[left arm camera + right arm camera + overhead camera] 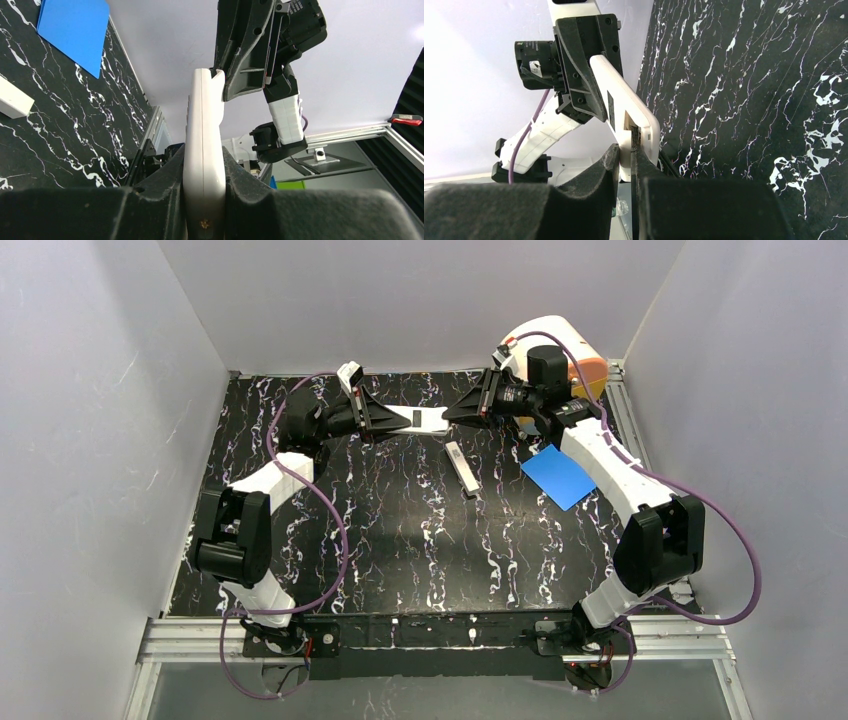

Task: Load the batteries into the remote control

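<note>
Insertion seemed the step in hand: I had the left gripper [375, 420] clamped on the remote control [415, 420], which was raised over the table's [400, 540] far side. The right gripper [625, 155] pinched its recess end. I saw no battery, and the next move would call for gentle, aligned pressing.

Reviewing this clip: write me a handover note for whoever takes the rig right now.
Left tool: shut on one end of the remote control.
Right tool: shut on the opposite end, next to the recess.
The remote is held between both arms.
Batteries: I can't make any out in any view. A slim white strip and a blue card lie on the table.
Done: remote gripped.
Left: find and load the batteries; none visibly seated.
</note>
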`<state>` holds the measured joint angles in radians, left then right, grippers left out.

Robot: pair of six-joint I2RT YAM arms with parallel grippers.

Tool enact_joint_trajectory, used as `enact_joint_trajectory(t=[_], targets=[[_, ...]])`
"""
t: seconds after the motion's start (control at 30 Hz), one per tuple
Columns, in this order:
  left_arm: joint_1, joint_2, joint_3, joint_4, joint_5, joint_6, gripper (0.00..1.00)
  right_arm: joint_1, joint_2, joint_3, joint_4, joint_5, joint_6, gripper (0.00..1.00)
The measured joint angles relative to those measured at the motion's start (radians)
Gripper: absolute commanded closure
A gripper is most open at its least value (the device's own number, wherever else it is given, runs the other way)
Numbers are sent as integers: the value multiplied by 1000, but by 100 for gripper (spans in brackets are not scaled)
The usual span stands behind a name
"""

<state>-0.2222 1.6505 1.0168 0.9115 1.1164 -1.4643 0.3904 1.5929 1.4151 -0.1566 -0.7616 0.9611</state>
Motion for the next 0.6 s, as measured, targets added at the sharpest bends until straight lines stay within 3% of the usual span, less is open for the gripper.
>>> enact_joint_trajectory(t=[0.33,0.6], targets=[[-18,0,8,1,-21,-39,100,-3,-1,27,-6,14,31,57],[-23,0,8,5,-25,-52,100,-12,-11,29,2,6,69,54]])
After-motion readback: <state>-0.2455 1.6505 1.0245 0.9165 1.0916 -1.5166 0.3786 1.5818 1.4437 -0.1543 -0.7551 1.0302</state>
